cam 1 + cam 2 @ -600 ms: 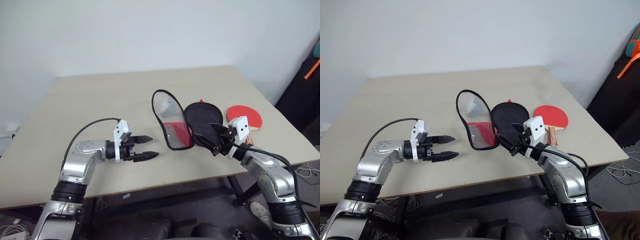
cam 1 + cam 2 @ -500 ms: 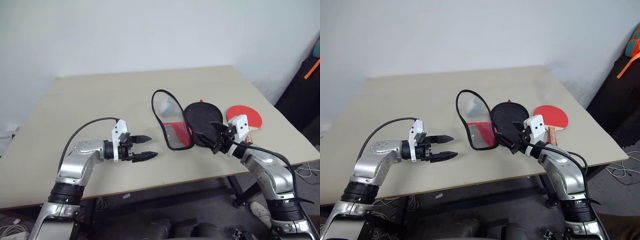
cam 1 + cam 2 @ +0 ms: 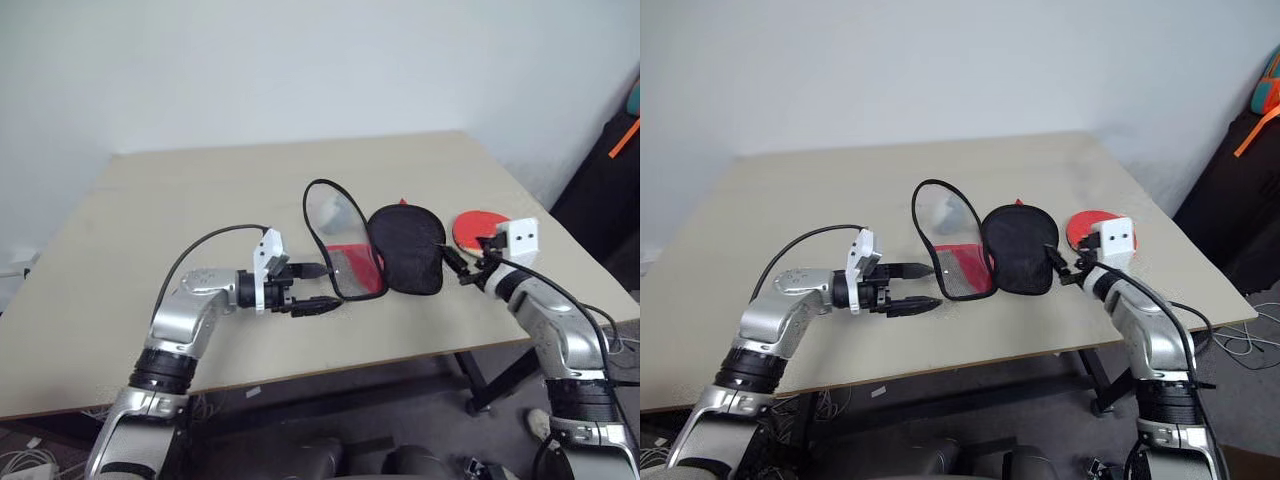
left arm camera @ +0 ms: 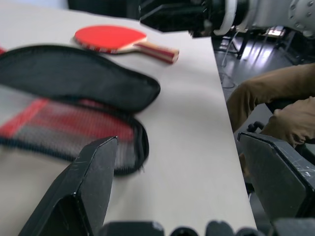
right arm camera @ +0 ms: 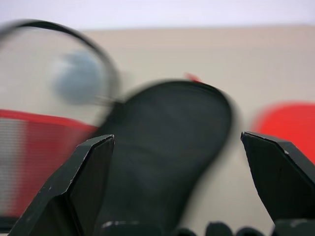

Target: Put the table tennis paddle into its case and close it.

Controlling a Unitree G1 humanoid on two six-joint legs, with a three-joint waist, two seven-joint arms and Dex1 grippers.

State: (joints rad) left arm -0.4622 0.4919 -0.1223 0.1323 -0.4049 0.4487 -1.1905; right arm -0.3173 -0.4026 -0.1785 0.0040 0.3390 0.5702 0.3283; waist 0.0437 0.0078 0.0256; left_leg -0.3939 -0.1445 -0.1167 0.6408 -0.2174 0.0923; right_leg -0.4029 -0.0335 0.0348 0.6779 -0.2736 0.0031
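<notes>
Left eye view: the case is seen lying open at the centre of the pale table. One half is a black fabric oval; the other is propped up, a black zipper rim looped around a clear window with a red mesh panel beneath. The table tennis paddle is found right of centre, just beside the case, its round red face flat on the table and partly hidden by the right arm's wrist. No writing can be read on either. The left gripper is held at centre-left, fingers well apart, tips just short of the case's red panel, nothing between them. The right gripper is placed at the black half's right edge; whether contact is made cannot be told.

Left wrist view: the paddle is shown at upper left with a light wooden handle and a dark red band at its end. The case lies below it. Both fingers are spread wide and empty.

Right wrist view: the black half is framed between widely parted fingers; nothing is gripped.
</notes>
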